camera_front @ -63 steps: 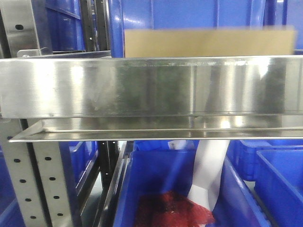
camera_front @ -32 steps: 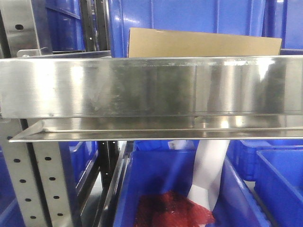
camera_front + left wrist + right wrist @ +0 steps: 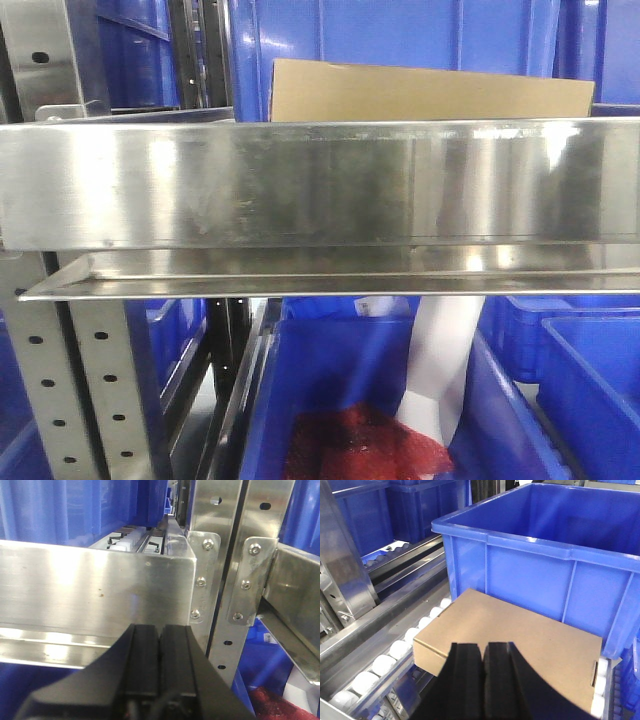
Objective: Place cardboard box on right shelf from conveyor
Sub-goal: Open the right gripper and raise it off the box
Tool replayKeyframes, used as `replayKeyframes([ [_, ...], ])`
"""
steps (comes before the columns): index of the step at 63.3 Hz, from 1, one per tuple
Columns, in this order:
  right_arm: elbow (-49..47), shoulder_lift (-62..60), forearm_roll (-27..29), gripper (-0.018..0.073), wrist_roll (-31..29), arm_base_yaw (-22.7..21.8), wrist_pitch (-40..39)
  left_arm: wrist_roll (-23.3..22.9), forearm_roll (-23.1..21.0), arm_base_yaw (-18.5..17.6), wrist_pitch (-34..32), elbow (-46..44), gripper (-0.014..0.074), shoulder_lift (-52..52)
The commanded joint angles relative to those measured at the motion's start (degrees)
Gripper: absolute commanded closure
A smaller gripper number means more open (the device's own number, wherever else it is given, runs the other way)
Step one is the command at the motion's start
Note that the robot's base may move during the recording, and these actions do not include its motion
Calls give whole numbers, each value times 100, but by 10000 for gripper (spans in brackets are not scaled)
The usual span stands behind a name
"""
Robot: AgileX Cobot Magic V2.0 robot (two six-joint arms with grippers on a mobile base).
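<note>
Cardboard box [image 3: 515, 647] lies flat on the white rollers [image 3: 395, 650] of the shelf [image 3: 320, 185], and from my remote seat I see it in two views. In the front view the box [image 3: 430, 92] shows only as a tan strip above the shelf's broad steel lip, with blue bins [image 3: 400, 30] behind it; its top edge sits slightly higher on the left than on the right. Below the lip, another blue bin [image 3: 340, 370] holds something red [image 3: 365, 445] and a white sheet [image 3: 440, 365], and a perforated grey post [image 3: 95, 390] stands at the lower left. In the right wrist view the box rests just in front of a large blue bin [image 3: 545, 565], its far edge near or touching the bin's wall; I cannot tell which. The right gripper [image 3: 485, 652] hangs over the near side of the box with its dark fingers [image 3: 465, 680] drawn nearly together, only a thin gap between them and nothing held; whether they touch the cardboard I cannot tell. The left wrist view shows the left gripper [image 3: 160, 635] in front of the steel lip [image 3: 95, 587], its fingers [image 3: 142, 655] pressed together on nothing. To its right, bolted steel brackets [image 3: 202, 580] join the lip to upright posts [image 3: 260, 510].
</note>
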Motion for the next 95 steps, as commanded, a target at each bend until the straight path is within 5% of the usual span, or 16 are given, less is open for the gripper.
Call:
replayKeyframes([
  [1, -79, -97, -88, 503, -172, -22, -491, -29, -27, -1, -464, -16, 715, -68],
  [14, 959, -766, 320, 503, -838, -439, -684, -29, -27, -1, -464, -16, 715, -68],
  [35, 3626, -3121, 658, 503, -906, -2262, -1755, -29, -27, -1, -464, -16, 715, -68],
  [54, 5090, -5156, 716, 503, -910, -3430, -1735, -29, -27, -1, -464, -16, 715, -68],
  [95, 6057, -5648, 674, 503, -906, -3574, -2578, -29, -27, -1, -464, -16, 715, -68],
])
